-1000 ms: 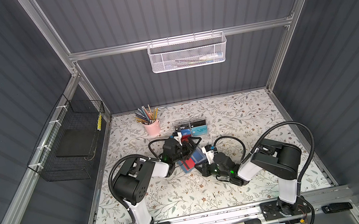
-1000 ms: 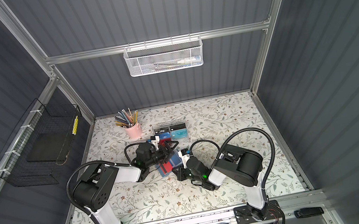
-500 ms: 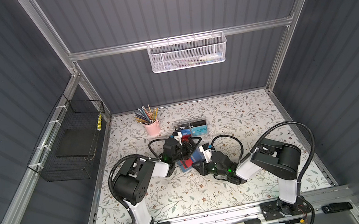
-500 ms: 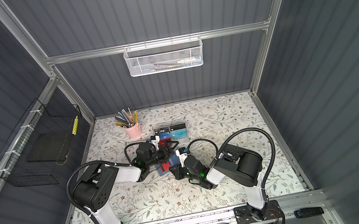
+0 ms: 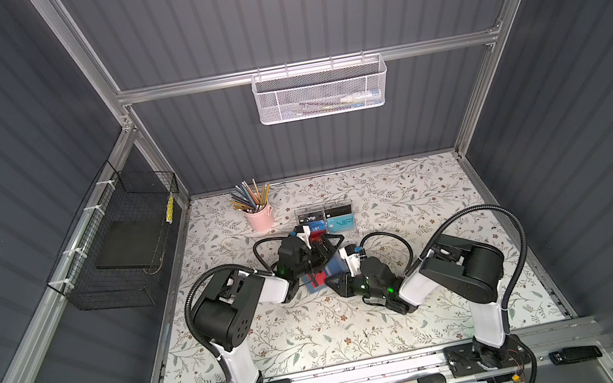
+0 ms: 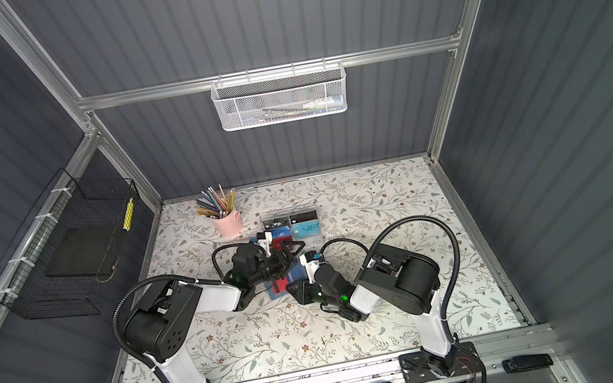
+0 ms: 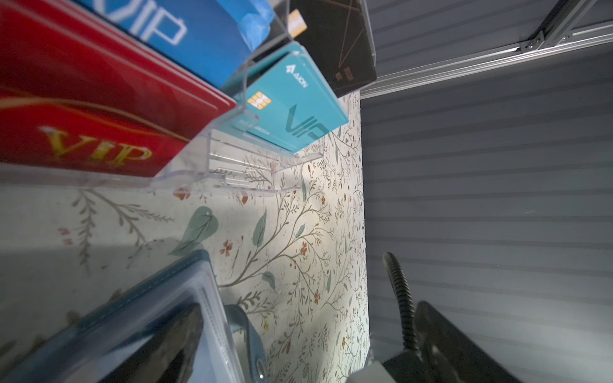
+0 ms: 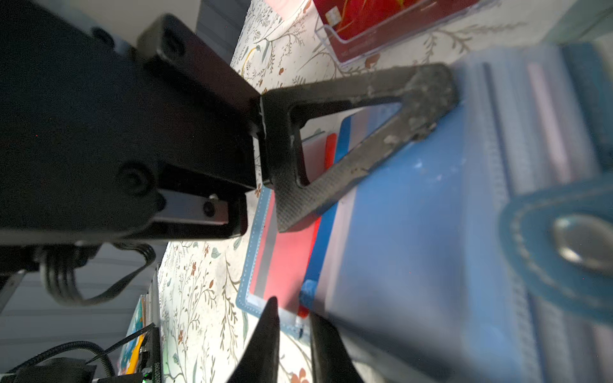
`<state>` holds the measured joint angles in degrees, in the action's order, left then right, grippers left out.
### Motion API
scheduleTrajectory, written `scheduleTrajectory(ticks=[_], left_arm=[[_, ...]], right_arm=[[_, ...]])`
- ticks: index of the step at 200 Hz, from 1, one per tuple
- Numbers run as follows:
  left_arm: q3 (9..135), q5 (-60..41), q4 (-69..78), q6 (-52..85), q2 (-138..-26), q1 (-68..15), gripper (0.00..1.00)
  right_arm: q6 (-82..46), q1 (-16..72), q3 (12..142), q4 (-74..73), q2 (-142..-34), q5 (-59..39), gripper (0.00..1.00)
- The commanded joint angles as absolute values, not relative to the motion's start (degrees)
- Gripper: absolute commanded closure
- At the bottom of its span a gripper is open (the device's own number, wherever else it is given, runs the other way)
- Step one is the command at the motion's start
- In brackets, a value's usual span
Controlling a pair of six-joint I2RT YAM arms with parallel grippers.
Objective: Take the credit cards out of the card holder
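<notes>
Left gripper (image 5: 320, 252) was recorded spread over card holder (image 5: 334, 269); right gripper was slightly open. Floral tabletop (image 5: 319, 325) was noted beneath the fingers (image 8: 331, 187), ribbed grey walls (image 5: 308, 11) beyond.

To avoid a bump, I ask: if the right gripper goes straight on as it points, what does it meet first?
Probably the card holder: the right gripper, jaws slightly apart, points at its stitched edge close ahead. Depth is unclear.

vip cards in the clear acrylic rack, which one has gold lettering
The red plastic card; the blue card has white VIP lettering, the teal card darker teal.
</notes>
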<state>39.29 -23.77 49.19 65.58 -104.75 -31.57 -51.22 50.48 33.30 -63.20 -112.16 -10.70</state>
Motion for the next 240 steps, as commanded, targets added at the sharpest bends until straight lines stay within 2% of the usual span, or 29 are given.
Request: scheduleTrajectory(ticks=[1, 150, 164, 189, 240], left_arm=[[36.8, -22.3, 41.9, 64.8, -105.9, -31.8, 0.00], [36.2, -22.4, 42.5, 64.9, -105.8, -31.8, 0.00], [36.3, -22.4, 42.5, 64.9, -105.8, -31.8, 0.00], [36.3, -22.3, 42.5, 64.9, -105.7, -31.8, 0.00], [39.6, -23.9, 37.5, 63.4, -102.2, -30.5, 0.00]], right_arm=[[-53.5, 49.3, 33.9, -68.6, -113.2, -11.4, 0.79], [-64.7, 45.4, 32.7, -80.8, -119.1, -13.4, 0.81], [-65.0, 45.1, 32.9, -80.1, -119.3, -13.4, 0.82], [-64.7, 45.1, 32.9, -79.9, -119.4, -13.3, 0.90], [-63.4, 45.2, 31.6, -78.7, -118.7, -12.8, 0.93]])
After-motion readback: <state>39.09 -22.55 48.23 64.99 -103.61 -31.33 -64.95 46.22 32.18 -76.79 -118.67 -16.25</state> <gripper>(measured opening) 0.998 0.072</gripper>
